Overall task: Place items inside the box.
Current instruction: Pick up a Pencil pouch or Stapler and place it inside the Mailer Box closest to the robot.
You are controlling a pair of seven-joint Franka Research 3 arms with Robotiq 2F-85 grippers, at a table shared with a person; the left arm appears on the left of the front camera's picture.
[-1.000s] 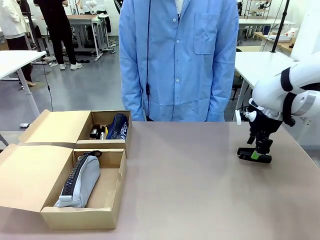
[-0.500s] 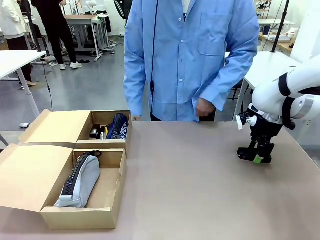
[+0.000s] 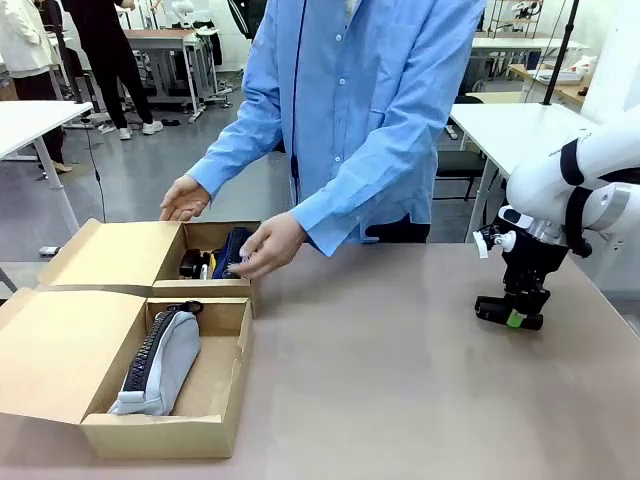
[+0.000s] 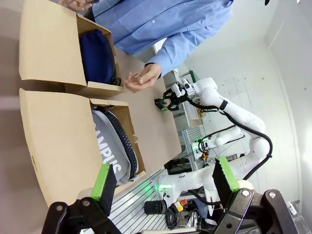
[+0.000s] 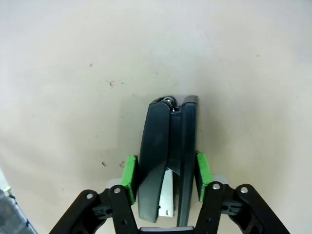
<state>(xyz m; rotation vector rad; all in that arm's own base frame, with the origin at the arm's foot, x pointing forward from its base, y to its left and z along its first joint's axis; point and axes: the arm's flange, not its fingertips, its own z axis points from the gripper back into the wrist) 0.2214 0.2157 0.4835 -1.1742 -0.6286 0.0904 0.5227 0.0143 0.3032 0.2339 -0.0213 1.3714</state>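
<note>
Right hand (image 5: 165, 176) clamps the black stapler (image 5: 165, 136) between its green pads (image 5: 128, 177).

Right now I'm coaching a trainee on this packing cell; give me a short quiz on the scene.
1. True or false: the right gripper is shut on the black stapler.
2. Fill in: the person's hand reaches toward the ___ zip pouch in the far box.
3. The grey zip pouch lies: A) in the near box B) in the far box C) beside the stapler.
Key: 1 true; 2 navy; 3 A.
</note>
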